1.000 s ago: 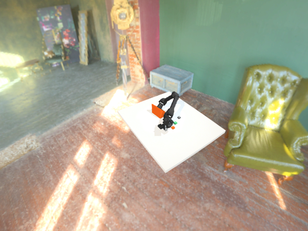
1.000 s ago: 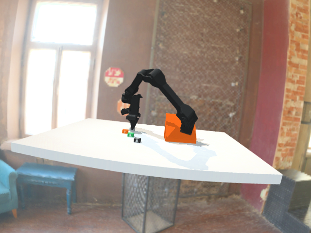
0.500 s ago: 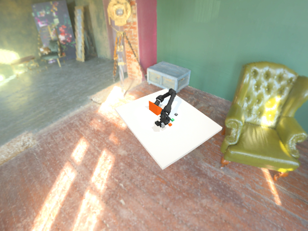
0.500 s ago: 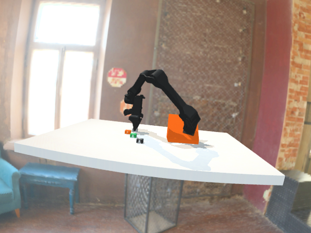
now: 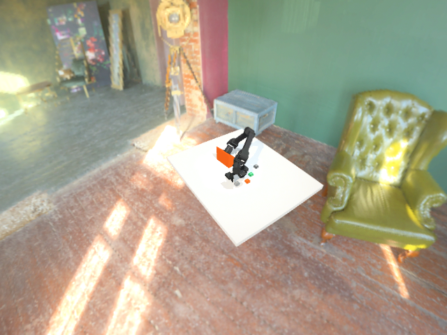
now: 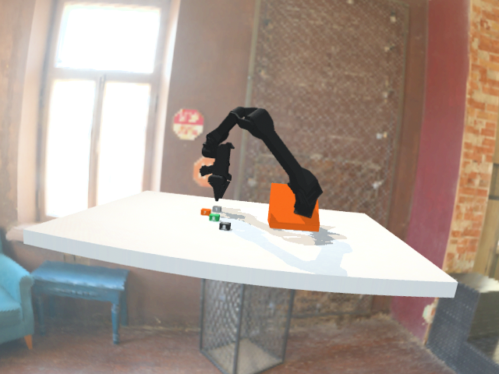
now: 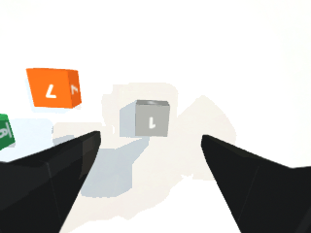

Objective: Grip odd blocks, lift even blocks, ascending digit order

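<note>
A grey block showing a 1 sits flat on the table. My gripper is open and empty above the grey block, with clear height between the fingertips and the block in the exterior view. An orange block shows a 7, left of the grey one in the wrist view. A green block is cut off at the wrist view's left edge; its digit is unclear. A black block has a digit too small to read.
The white table carries the arm. A large orange panel stands near the arm's base, away from the blocks. The arm's shadows fall around the grey block and across the table.
</note>
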`<action>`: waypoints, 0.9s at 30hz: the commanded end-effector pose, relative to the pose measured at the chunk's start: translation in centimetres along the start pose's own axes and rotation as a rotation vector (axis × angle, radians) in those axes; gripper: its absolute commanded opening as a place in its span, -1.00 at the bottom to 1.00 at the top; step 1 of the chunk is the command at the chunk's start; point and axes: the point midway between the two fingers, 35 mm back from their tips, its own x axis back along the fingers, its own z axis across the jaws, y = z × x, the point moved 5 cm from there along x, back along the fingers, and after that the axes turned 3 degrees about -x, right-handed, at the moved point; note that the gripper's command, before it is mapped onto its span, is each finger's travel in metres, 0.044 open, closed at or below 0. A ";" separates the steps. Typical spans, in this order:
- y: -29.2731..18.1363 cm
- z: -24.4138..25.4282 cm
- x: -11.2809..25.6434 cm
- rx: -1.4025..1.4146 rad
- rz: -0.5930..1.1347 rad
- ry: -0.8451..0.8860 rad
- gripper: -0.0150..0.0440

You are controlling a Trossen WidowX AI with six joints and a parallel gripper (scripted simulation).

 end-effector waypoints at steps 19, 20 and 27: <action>0.2 1.1 8.3 0.005 0.004 -0.010 -0.08; 0.3 2.5 8.5 0.004 0.003 -0.012 -0.08; -0.9 14.2 9.2 -0.001 0.001 -0.019 -0.08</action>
